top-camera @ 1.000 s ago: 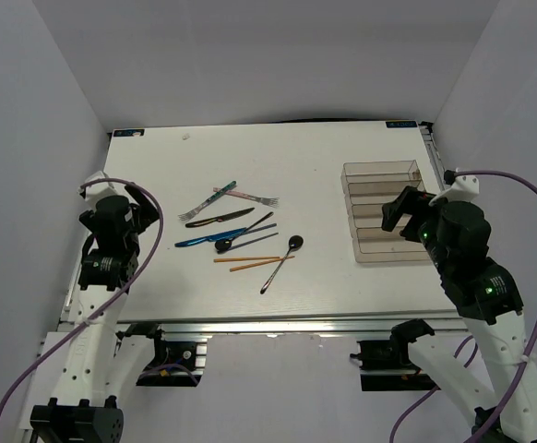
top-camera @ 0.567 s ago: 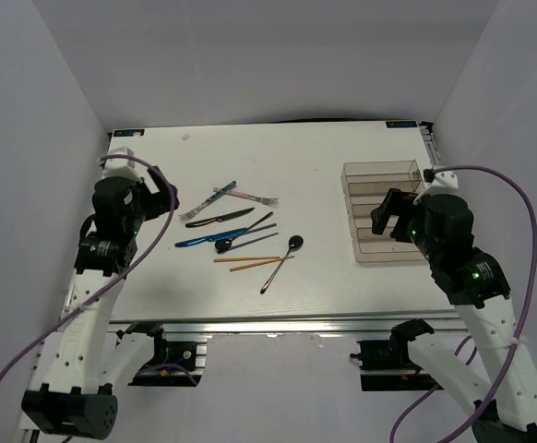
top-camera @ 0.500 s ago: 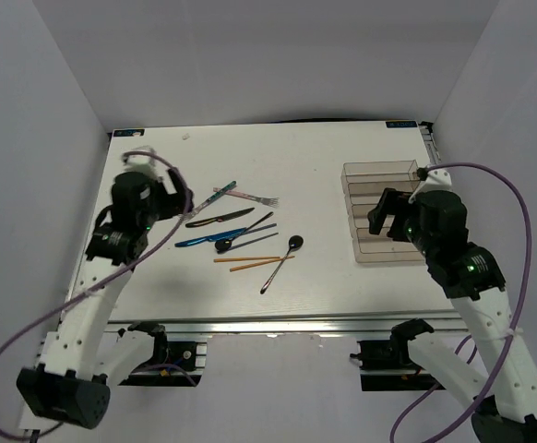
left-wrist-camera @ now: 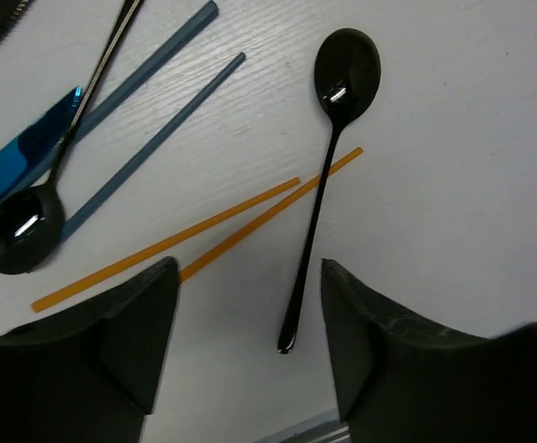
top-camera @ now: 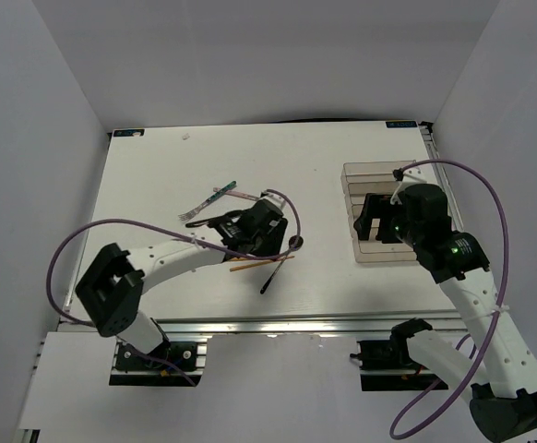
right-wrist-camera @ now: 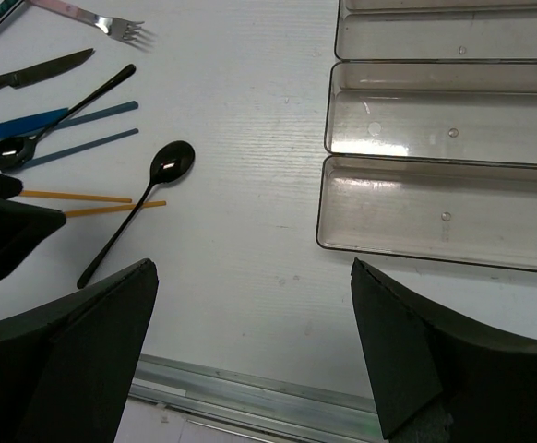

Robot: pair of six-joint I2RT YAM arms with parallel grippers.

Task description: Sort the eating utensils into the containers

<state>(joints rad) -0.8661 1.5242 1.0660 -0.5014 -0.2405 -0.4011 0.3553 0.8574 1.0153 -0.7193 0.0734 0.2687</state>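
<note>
The utensils lie mid-table. My left gripper [top-camera: 267, 242] hovers open and empty over them; in the left wrist view [left-wrist-camera: 250, 351] its jaws straddle the handle end of a black spoon [left-wrist-camera: 328, 148] without touching it. Two orange-brown chopsticks [left-wrist-camera: 172, 245], two grey-blue sticks [left-wrist-camera: 153, 148], a second black spoon [left-wrist-camera: 19, 231] and the blue piece [left-wrist-camera: 19, 157] lie beside it. My right gripper [right-wrist-camera: 250, 351] is open and empty above the clear divided tray's [right-wrist-camera: 444, 208] left end. The right wrist view also shows a black knife [right-wrist-camera: 33, 72] and a pink-handled fork [right-wrist-camera: 102, 18].
A teal-handled fork [top-camera: 199, 208] lies left of the pile. The tray [top-camera: 379, 169] sits at the right of the table, its compartments holding nothing. The table's near metal edge [right-wrist-camera: 250, 392] shows between the right gripper's jaws in the right wrist view. White walls enclose the table.
My left arm has swung from the table's left edge to the middle, over the utensil pile. My right gripper has shifted slightly left over the tray's left end.
</note>
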